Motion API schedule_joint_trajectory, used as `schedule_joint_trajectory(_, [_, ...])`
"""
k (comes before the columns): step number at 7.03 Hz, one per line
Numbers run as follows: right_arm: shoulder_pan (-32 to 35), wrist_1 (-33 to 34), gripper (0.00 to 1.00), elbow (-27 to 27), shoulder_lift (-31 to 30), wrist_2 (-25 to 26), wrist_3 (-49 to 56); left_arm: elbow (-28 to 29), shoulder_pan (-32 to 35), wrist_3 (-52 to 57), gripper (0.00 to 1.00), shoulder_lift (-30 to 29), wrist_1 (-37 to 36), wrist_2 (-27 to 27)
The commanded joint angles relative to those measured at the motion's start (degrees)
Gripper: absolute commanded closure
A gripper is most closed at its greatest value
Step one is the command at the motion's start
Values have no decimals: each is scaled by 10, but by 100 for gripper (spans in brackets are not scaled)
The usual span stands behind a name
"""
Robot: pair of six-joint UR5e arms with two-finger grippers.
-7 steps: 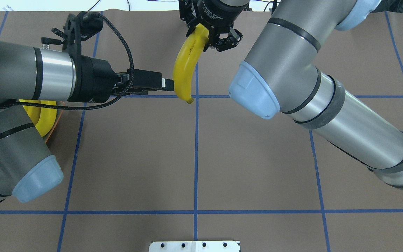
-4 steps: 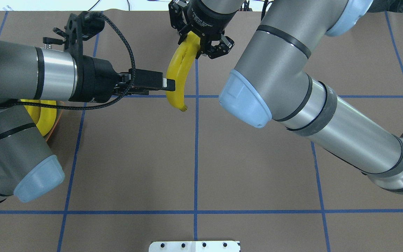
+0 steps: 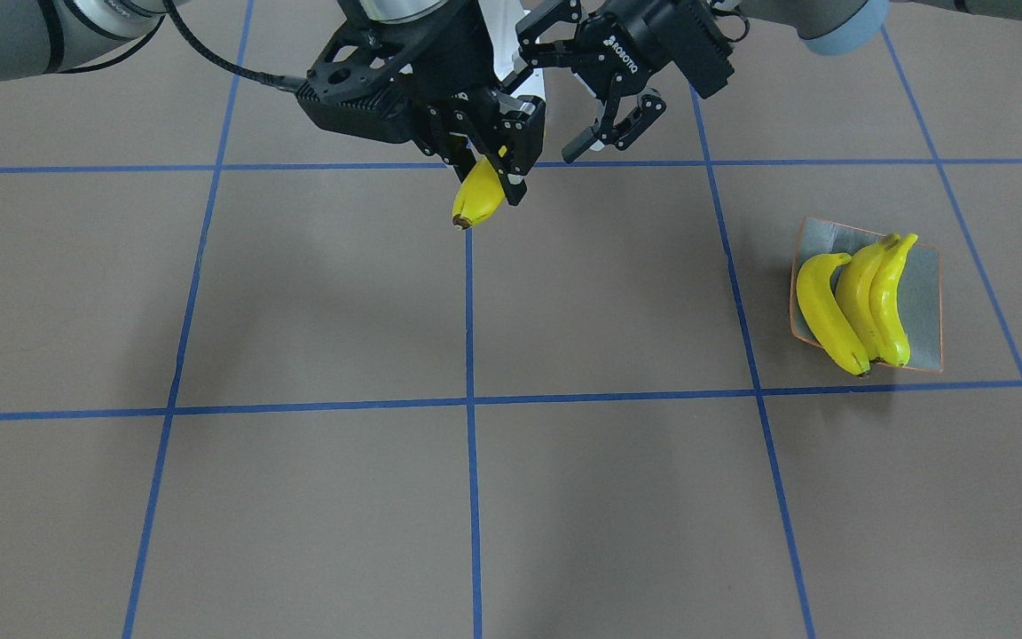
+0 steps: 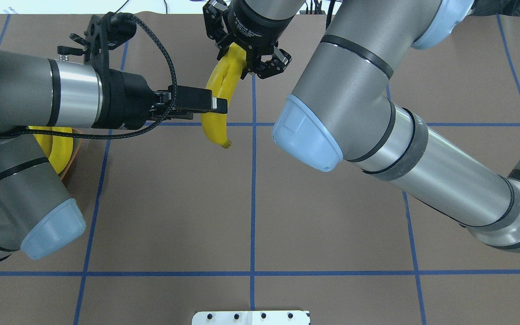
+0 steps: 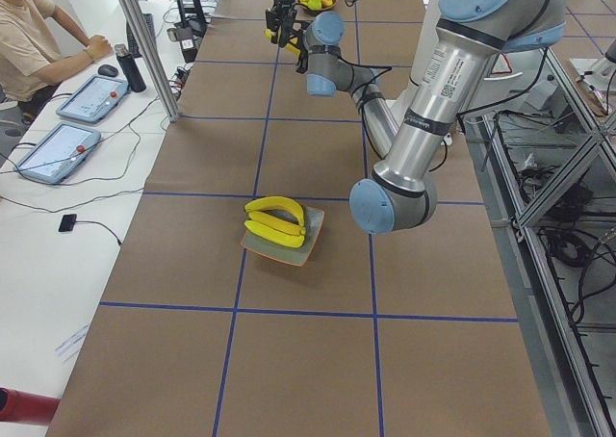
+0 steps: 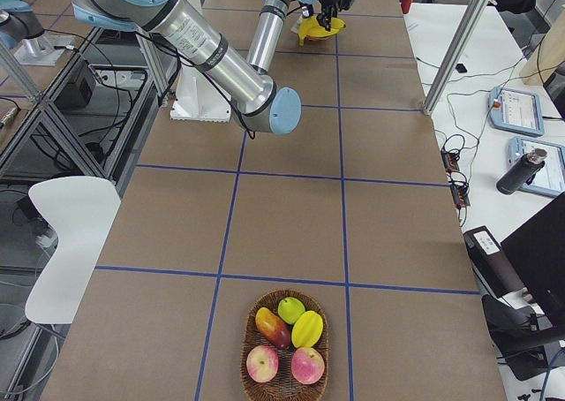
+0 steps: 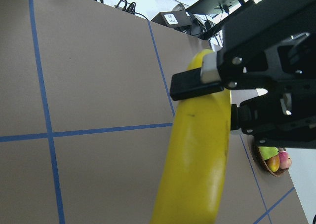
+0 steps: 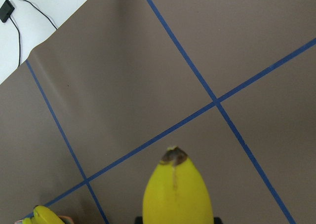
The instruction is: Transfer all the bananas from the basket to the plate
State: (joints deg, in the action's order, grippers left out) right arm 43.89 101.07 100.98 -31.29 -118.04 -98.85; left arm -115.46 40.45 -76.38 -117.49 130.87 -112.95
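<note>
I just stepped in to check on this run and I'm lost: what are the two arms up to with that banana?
It looks like a mid-air handover. The right gripper is shut on one banana and holds it up by its upper end. The left gripper is open, beside the banana's middle, not yet closed. Three bananas already lie on the plate. The basket, far off on the robot's right, holds only other fruit.

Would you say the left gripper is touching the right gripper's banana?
Cannot tell. In the overhead view the left gripper overlaps the banana; neither contact nor gap shows.
</note>
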Motion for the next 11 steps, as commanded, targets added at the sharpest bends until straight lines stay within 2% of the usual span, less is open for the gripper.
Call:
schedule_joint_trajectory(1, [-1,0,100,1,4,0,5,1,0,0,36,-1,0,5])
schedule_joint_trajectory(2, [-1,0,100,1,7,0,6,1,0,0,47,-3,1,4])
schedule_joint_trajectory(6, [-5,-1,100,2,9,1,7,1,0,-1,49,-7,4,4])
schedule_joint_trajectory(7, [-5,-2,69,4,8,1,29,1,0,-2,80,-7,4,4])
schedule_joint_trajectory(8, [-5,-1,1,4,7,4,58,1,0,-2,100,-7,4,4])
schedule_joint_trajectory(11, [-1,-1,0,28,-6,6,81,2,0,-2,100,-3,2,3])
